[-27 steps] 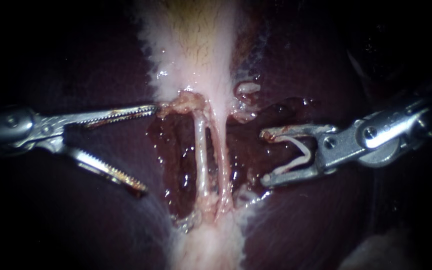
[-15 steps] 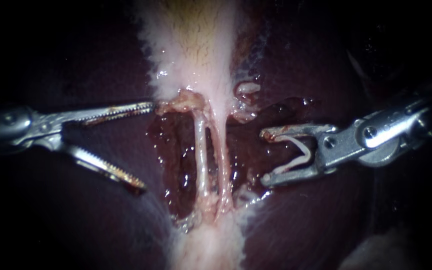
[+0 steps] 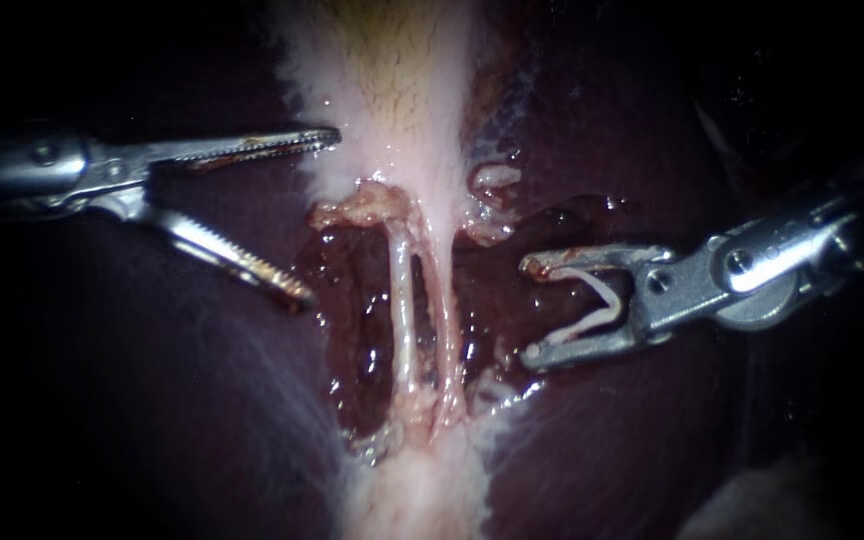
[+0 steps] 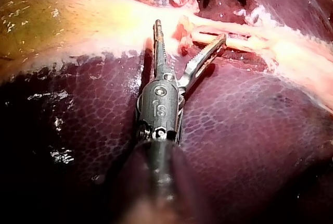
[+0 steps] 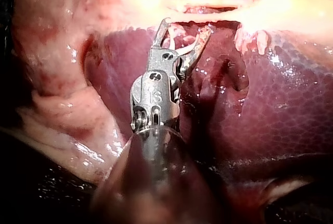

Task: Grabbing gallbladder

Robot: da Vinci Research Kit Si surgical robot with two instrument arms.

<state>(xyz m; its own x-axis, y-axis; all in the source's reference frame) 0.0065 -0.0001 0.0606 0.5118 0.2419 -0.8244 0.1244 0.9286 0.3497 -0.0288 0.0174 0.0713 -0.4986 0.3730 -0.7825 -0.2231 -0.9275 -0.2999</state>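
– Steel shaft nearest, and then what does the left instrument (image 4: 190, 30) show?

– Its toothed jaws stand wide apart and grip nothing. Purple liver (image 4: 250, 130) lies beneath the shaft and the jaws. One jaw's tip lies over the pale edge of the gallbladder (image 4: 62, 21). The yellow-green body of the gallbladder spreads out beside that jaw and beyond it. The other jaw points toward the pale tubes (image 4: 250, 41) just ahead of it.

– Does the endoscope agree?

– It does. One jaw's tip reaches the white fringe of the gallbladder there, though whether it touches cannot be told. The other jaw ends at the rim of a wet, dark red bed in the liver. The two tubes run side by side through that bed, between the jaws of the two instruments.

– And the right instrument (image 5: 186, 25)?

– Liver lies under its shaft too. Its jaws are spread, with a bent white clip (image 3: 607, 300) seated between them, one leg along each jaw. They hold the clip and no tissue. The red bed starts just ahead of the jaw tips, with the tubes a little further on and apart from them.

– Where is the gallbladder from there?

– Farther off, beyond the bed and to one side of those jaws, well clear of them.
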